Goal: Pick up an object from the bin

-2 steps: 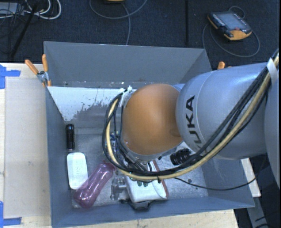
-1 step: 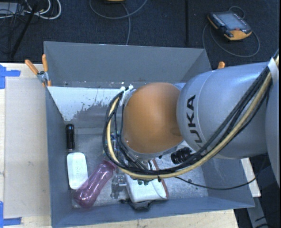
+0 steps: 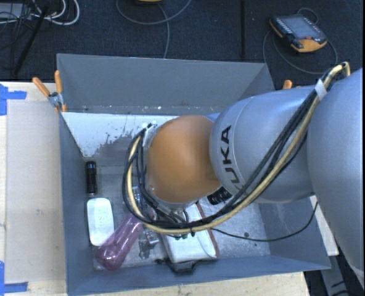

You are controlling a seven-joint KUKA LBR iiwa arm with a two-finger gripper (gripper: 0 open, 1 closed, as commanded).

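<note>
My gripper reaches down near the bin's front edge, mostly hidden under the arm's orange cover. Just left of it lies a pink-purple translucent bottle, slanting towards the front left corner. Just right of it lies a flat white thing with a brown-red edge, and a small black thing sits against the front wall below that. I cannot tell whether the gripper touches any of them.
A white oblong block lies along the left wall, with a small black cylinder behind it. The arm and its cables cover the bin's middle and right. Bare floor shows at the back left.
</note>
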